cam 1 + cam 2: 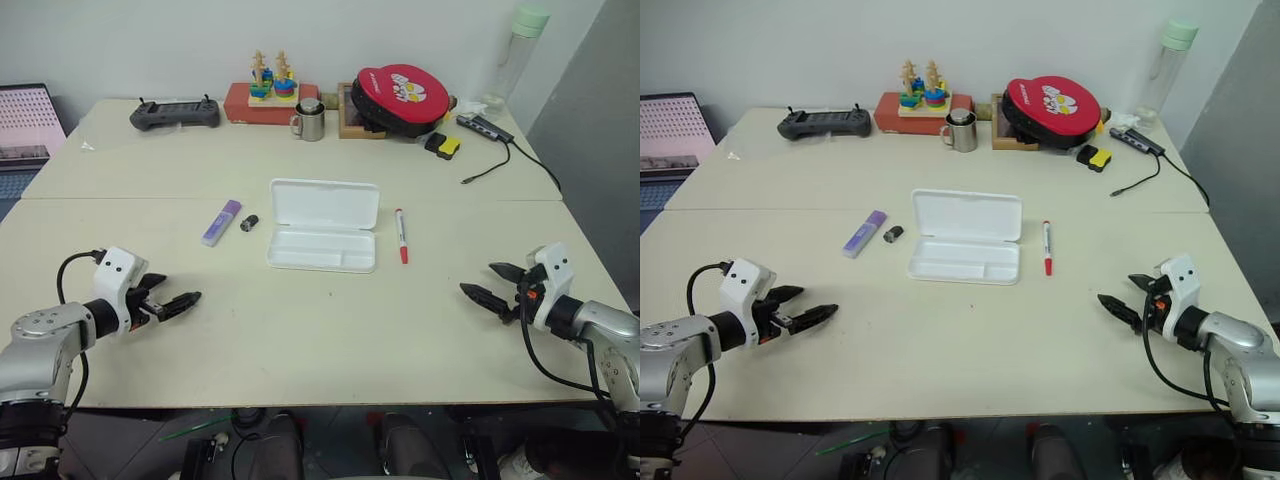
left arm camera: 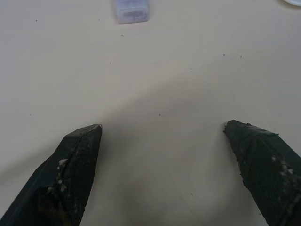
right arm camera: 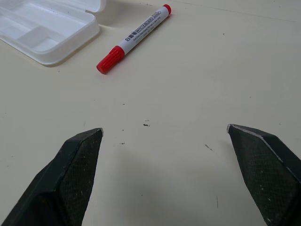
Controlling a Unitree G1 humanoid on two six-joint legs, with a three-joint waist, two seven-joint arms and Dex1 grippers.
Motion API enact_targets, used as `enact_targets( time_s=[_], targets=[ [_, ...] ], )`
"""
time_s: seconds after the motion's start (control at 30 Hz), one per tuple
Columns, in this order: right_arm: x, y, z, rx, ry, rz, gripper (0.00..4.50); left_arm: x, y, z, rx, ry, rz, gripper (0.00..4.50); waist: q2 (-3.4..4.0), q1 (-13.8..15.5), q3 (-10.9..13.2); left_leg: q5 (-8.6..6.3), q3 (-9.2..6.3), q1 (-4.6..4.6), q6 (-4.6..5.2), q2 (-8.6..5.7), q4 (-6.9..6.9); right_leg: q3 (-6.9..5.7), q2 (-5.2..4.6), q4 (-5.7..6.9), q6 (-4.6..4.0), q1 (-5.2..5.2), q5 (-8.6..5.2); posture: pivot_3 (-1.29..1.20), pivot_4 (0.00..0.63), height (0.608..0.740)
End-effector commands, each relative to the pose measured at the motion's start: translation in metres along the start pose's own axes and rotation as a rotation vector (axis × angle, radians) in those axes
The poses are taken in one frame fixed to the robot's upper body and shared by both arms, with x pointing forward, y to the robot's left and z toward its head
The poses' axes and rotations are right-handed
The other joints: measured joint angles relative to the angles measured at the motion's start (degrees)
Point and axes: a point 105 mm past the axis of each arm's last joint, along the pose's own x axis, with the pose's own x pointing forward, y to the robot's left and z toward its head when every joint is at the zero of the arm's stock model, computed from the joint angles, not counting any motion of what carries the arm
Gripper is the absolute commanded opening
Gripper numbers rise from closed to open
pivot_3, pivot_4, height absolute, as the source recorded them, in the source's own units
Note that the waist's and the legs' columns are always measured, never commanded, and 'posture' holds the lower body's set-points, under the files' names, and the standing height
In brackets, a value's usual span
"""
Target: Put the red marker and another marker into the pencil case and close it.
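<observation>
We see the pencil case point(image 1: 322, 232) lying open mid-bench point(image 1: 300, 340), the red marker point(image 1: 401, 236) just right of it and the purple highlighter point(image 1: 221, 222) to its left. Left hand point(image 1: 170, 300) and right hand point(image 1: 487, 283) hover spread wide, empty.

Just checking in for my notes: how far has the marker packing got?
Done: only that the pencil case lies open. In hand: nothing; the left claw and right claw are open and empty. Left: the red marker and purple highlighter lie on the table beside the case; both go in, then lid shut.
</observation>
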Motion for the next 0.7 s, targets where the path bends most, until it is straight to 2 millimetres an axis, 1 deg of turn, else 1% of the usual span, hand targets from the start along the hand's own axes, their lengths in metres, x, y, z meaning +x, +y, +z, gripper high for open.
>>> enact_targets(
  time_s=[0.03, 0.1, 0.3, 0.47, 0.57, 0.7],
  targets=[
    [-0.0037, -0.0013, 0.0099, -0.012, -0.036, -0.006, 4.46, 0.0008, -0.0004, 0.0113, 0.057, -0.007, -0.009, 4.50, 0.00, 0.0, 0.0, 0.00, 0.00, 0.00, 0.00, 0.00, 0.00, 0.00, 0.00, 0.00, 0.00, 0.00, 0.00, 0.00, 0.150, 0.740],
    [-0.0032, -0.0014, 0.0068, -0.012, -0.025, -0.012, 4.46, 0.0044, -0.0021, 0.0129, 0.059, -0.008, -0.011, 4.50, 0.00, 0.0, 0.0, 0.00, 0.00, 0.00, 0.00, 0.00, 0.00, 0.00, 0.00, 0.03, 0.00, 0.00, 0.00, 0.00, 0.150, 0.740],
    [-0.0038, -0.0001, 0.0105, -0.012, -0.032, -0.001, 4.46, 0.0041, -0.0053, 0.0158, 0.059, -0.015, -0.025, 4.50, -0.01, 0.0, 0.0, 0.00, 0.00, 0.00, 0.00, 0.00, 0.01, 0.00, 0.01, 0.07, 0.02, 0.00, 0.01, 0.00, 0.150, 0.740],
    [-0.0032, -0.0015, 0.0107, -0.001, -0.038, -0.006, 4.46, 0.0053, -0.0023, 0.0117, 0.076, 0.006, -0.013, 4.50, -0.01, 0.0, 0.0, 0.00, 0.00, 0.00, 0.00, 0.00, 0.02, 0.00, 0.01, 0.10, 0.02, -0.01, 0.01, 0.00, 0.150, 0.740],
    [-0.0028, 0.0015, 0.0097, -0.004, -0.036, 0.004, 4.46, 0.0065, -0.0029, 0.0146, 0.062, -0.010, -0.020, 4.50, -0.01, 0.0, 0.0, 0.01, 0.00, 0.00, 0.00, 0.00, 0.04, 0.00, 0.01, 0.12, 0.03, 0.00, 0.02, 0.00, 0.150, 0.740],
    [-0.0051, -0.0005, 0.0082, 0.001, -0.033, -0.007, 4.46, 0.0078, -0.0028, 0.0152, 0.052, -0.017, -0.023, 4.50, -0.01, 0.0, 0.0, 0.01, 0.00, 0.00, 0.00, 0.00, 0.09, 0.00, 0.02, 0.15, 0.03, 0.00, 0.02, 0.00, 0.150, 0.740]
  ],
)
